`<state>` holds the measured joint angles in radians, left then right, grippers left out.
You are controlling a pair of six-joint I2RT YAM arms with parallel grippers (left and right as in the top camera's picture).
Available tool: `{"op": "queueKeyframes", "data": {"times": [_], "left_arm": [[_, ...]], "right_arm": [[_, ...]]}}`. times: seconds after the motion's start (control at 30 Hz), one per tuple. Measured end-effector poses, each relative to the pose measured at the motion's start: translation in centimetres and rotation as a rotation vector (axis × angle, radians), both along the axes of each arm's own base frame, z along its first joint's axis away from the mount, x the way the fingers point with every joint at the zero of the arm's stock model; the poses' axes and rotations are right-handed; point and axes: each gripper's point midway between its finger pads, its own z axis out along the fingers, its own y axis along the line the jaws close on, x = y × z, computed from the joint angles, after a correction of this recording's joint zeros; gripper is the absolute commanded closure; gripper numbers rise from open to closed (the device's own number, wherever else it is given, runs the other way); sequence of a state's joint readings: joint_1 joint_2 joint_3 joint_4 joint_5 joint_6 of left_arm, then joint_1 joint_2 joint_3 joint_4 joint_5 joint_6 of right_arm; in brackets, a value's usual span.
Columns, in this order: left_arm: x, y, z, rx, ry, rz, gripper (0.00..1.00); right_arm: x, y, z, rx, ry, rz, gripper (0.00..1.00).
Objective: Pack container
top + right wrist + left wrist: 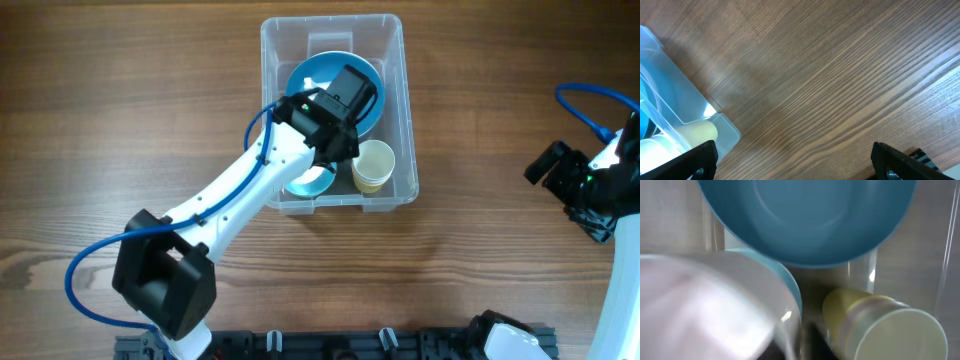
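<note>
The clear container stands at the table's far middle. In it are a large blue bowl, a cream cup and a small light-blue bowl. My left gripper reaches down inside it, between the small bowl and the cup; its fingers are hidden. The left wrist view shows the blue bowl ahead, the upright cup at lower right, and a blurred pale bowl very close at left. My right gripper is open and empty over bare wood, right of the container.
The right arm hovers near the table's right edge with its blue cable. The left arm's base sits at the front left. A dark rail runs along the front edge.
</note>
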<state>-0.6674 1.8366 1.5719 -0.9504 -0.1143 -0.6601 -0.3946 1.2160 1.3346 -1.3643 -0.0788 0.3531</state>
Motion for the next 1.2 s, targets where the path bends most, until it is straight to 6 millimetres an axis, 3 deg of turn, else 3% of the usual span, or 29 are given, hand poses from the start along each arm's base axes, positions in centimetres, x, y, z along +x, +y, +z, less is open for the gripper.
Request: {"op": "queueKeyframes", "data": {"times": [0.03, 0.07, 0.3, 0.4, 0.5, 0.57, 0.63, 0.73, 0.87, 1.0, 1.13, 1.2], "left_arm": [[0.2, 0.2, 0.0, 0.002, -0.003, 0.0, 0.06], [0.4, 0.6, 0.0, 0.004, -0.003, 0.005, 0.01], [0.8, 1.8, 0.6, 0.024, -0.014, -0.007, 0.0], [0.9, 3.6, 3.9, 0.027, -0.093, 0.028, 0.0], [1.9, 8.1, 9.7, -0.005, -0.24, 0.141, 0.0], [2.5, 13.5, 13.6, -0.025, -0.337, 0.277, 0.0], [2.9, 18.5, 15.4, -0.023, -0.387, 0.405, 0.0], [3.7, 24.2, 15.1, -0.01, -0.377, 0.552, 0.0], [4.7, 28.5, 12.0, 0.004, -0.288, 0.657, 0.0], [5.2, 30.5, 9.7, 0.016, -0.226, 0.705, 0.0], [4.9, 30.9, 9.4, 0.013, -0.205, 0.686, 0.0], [4.1, 30.5, 9.9, 0.016, -0.194, 0.648, 0.0]], "right_arm": [[0.0, 0.0, 0.0, 0.0, 0.0, 0.0, 0.0], [0.0, 0.0, 0.0, 0.0, 0.0, 0.0, 0.0], [0.0, 0.0, 0.0, -0.001, 0.0, 0.004, 0.0], [0.6, 0.4, 0.1, -0.009, -0.018, 0.041, 0.01], [2.6, 2.0, 0.7, -0.031, -0.081, 0.142, 0.01], [4.7, 3.7, 1.4, -0.052, -0.152, 0.225, 0.0], [6.6, 5.2, 2.3, -0.075, -0.225, 0.29, 0.0], [9.6, 7.2, 3.4, -0.115, -0.323, 0.365, 0.0], [13.8, 8.2, 2.2, -0.169, -0.359, 0.435, 0.0], [16.7, 8.0, -0.2, -0.217, -0.336, 0.486, 0.0], [16.7, 7.6, -0.2, -0.254, -0.329, 0.496, 0.0], [15.7, 7.0, 0.9, -0.277, -0.333, 0.466, 0.0]]}}
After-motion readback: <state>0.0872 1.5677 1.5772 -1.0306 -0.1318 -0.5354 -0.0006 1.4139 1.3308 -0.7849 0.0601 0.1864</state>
